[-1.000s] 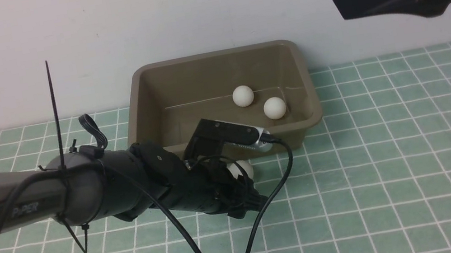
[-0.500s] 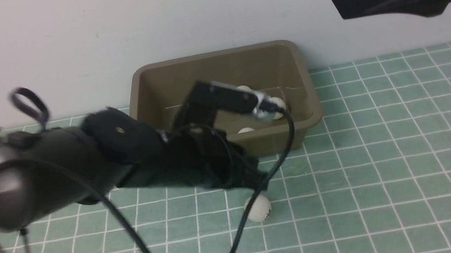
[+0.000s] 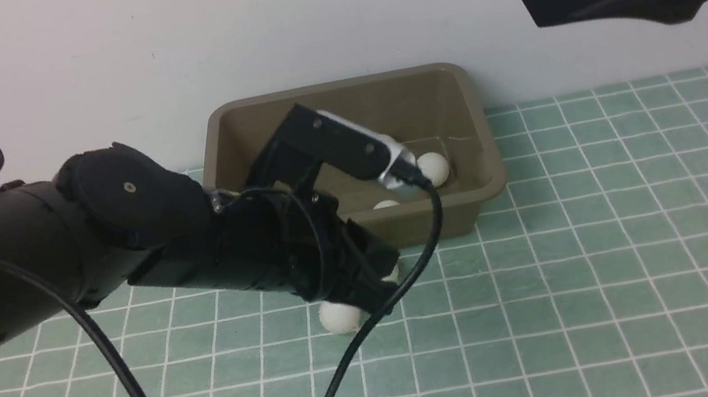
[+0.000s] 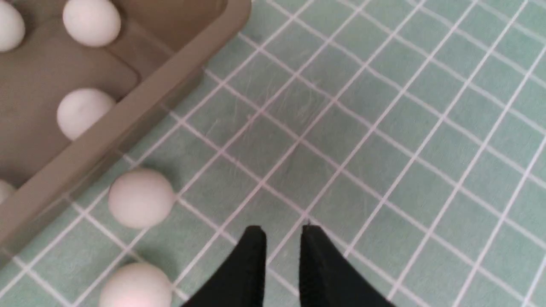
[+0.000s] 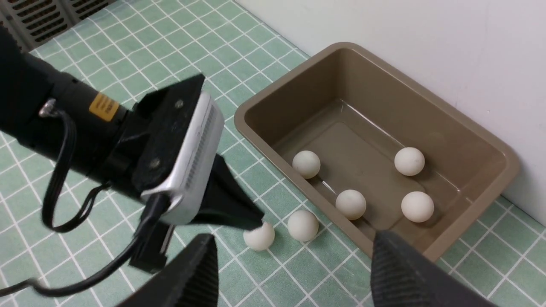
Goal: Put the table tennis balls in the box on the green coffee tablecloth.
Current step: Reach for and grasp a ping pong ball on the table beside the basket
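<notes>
- Left hand [image 4: 281, 233]: black fingers nearly closed, a slim gap between the tips, nothing in it; it hangs over bare cloth, beside the targets rather than above them.
- Right hand [image 5: 292, 251]: fingers wide apart and empty; held high, off to the right of the box.
- Small matte white table tennis balls [image 5: 350, 204]: four lie inside the olive-brown rectangular plastic box [image 5: 384, 94]; two loose balls [image 5: 303, 225] sit on the cloth just beside its near wall, close to each other.
- Recommended: spread the left fingers fully before descending; centre them over one loose ball; turn them so neither strikes the box wall or the neighbouring ball (both would likely roll at a touch); close gently; clear the rim before release.
- Hazard: the black cable [image 3: 435, 212] droops near the loose balls; it could nudge one.
- Surface: teal-green tablecloth with a thin white grid [image 3: 622, 254]; it lies flat, no folds seen.
- Room: plain pale wall [image 3: 322, 10] directly behind the box.
</notes>
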You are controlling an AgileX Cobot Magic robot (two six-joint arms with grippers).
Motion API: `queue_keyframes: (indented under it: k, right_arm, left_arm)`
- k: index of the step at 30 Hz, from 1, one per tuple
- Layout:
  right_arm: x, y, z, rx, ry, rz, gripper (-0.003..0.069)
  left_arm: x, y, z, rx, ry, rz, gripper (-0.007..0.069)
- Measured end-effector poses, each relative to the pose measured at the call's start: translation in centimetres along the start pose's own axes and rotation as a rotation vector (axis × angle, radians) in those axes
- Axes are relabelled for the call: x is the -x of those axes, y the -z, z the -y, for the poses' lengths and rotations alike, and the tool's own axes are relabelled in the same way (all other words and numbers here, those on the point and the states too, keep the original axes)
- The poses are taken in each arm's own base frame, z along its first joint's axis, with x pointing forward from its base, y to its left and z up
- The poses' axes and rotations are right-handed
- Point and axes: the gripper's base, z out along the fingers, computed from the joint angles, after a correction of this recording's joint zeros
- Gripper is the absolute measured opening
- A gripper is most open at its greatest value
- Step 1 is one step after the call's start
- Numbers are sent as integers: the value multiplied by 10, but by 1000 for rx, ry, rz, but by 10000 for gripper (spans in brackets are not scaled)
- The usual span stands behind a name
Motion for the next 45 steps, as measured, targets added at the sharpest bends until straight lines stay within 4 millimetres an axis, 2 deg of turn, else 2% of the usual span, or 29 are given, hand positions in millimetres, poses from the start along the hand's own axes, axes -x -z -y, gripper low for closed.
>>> queue_keyframes:
  k: [2,5,6,8,11,14,17,19,24,34,38,41,45]
  right_arm:
    - [0,0,0,-4,3,-3,440]
    - [-1,0,1,-10,7,-6,440]
    - [0,0,1,-10,7,-6,440]
    - [0,0,1,-13,7,-1,440]
    - [1,0,2,-18,8,6,440]
    - [1,0,2,-19,9,7,440]
    - [1,0,2,-20,9,9,440]
    - [1,0,2,-20,9,9,440]
    - [1,0,2,-20,9,9,440]
    - [1,0,2,-20,10,9,440]
    - [1,0,2,-20,10,9,440]
    - [1,0,2,-20,10,9,440]
    - [1,0,2,-20,10,9,440]
  left_arm:
    - [-3,-1,-3,6,-12,-30,126]
    - [-13,-6,-15,50,10,-98,258]
    - [-19,-11,-23,76,36,-138,337]
    - [-29,-19,-34,115,78,-195,440]
    - [-40,-31,-46,155,121,-247,494]
    - [-46,-40,-53,186,150,-253,498]
    - [-49,-49,-58,215,183,-232,456]
    - [-48,-49,-60,228,204,-216,428]
    - [-48,-48,-64,249,221,-204,415]
    - [-74,-20,-103,334,309,-382,415]
    - [-73,-7,-116,396,292,-362,415]
    - [-64,4,-125,456,267,-264,415]
    - [-63,7,-132,476,241,-239,415]
